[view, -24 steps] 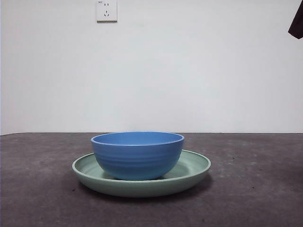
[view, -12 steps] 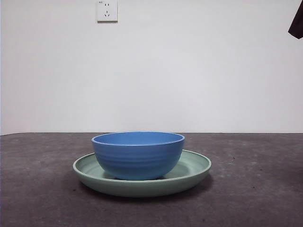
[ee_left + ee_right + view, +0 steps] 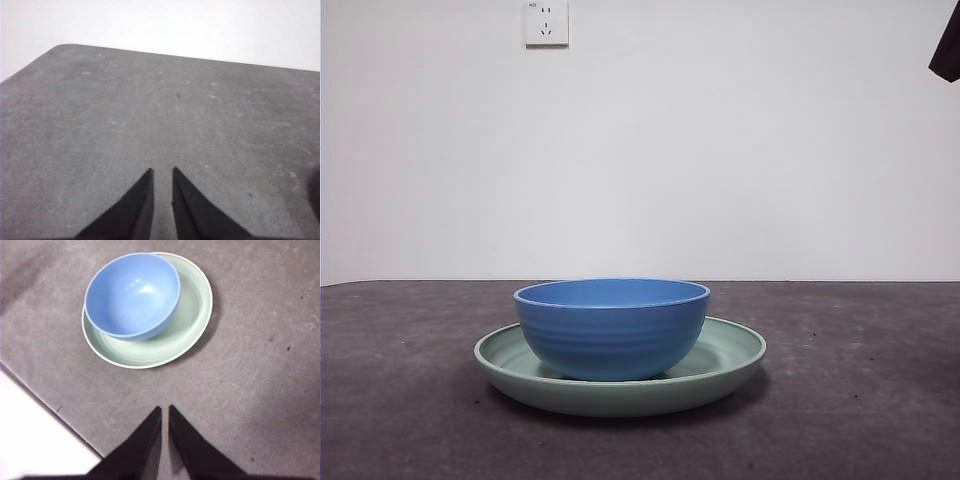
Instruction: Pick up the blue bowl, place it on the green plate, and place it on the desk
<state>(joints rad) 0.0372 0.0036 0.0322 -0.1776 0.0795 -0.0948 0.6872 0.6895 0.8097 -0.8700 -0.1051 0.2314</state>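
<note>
Nothing has moved since the earlier frame: on the dark grey desk (image 3: 410,420), the green plate (image 3: 725,362) lies flat with the empty blue bowl (image 3: 611,330) standing upright inside it, off-centre. Right gripper (image 3: 164,410) hovers above the desk near the plate, jaws nearly closed, holding nothing. Left gripper (image 3: 162,172) hangs over bare desk, jaws likewise nearly closed and empty.

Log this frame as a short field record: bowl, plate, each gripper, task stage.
bowl: blue bowl upright and empty, sitting in the green plate, off-centre
plate: flat on the desk
left gripper: jaws nearly closed, holding nothing, over bare desk
right gripper: jaws nearly closed, holding nothing, apart from the plate
task stage: bowl placed on plate; neither gripper touching it
</note>
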